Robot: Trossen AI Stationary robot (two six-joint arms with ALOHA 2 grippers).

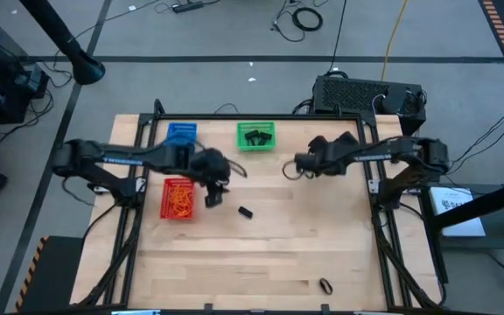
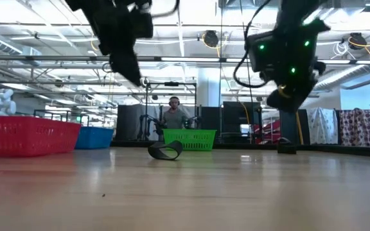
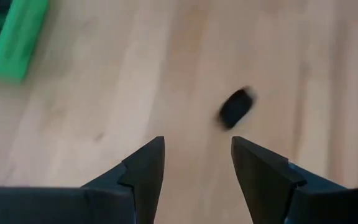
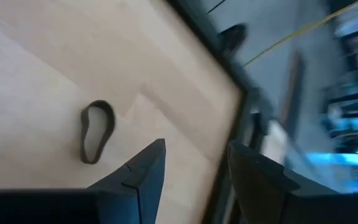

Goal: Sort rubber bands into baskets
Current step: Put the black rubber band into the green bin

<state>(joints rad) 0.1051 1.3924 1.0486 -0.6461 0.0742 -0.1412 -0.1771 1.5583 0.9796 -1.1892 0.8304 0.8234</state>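
Three baskets stand on the table's far left half: red (image 1: 178,199) with orange rubber bands inside, blue (image 1: 182,133) partly under my left arm, green (image 1: 255,136) with black bands inside. A black band (image 1: 245,212) lies flat on the wood right of the red basket and shows ahead of my left gripper's fingers (image 3: 236,107). Another black band (image 1: 325,286) lies near the table's near edge. My left gripper (image 1: 213,194) hangs open above bare wood right of the red basket. My right gripper (image 1: 332,149) hangs open right of the green basket; a dark loop (image 4: 97,130) shows in its wrist view.
The table's metal frame rails (image 1: 383,236) run along both sides. A black box (image 1: 366,94) sits behind the far right corner. Bare wood (image 1: 261,254) fills the table's near half. A person (image 2: 174,115) stands in the room beyond the table.
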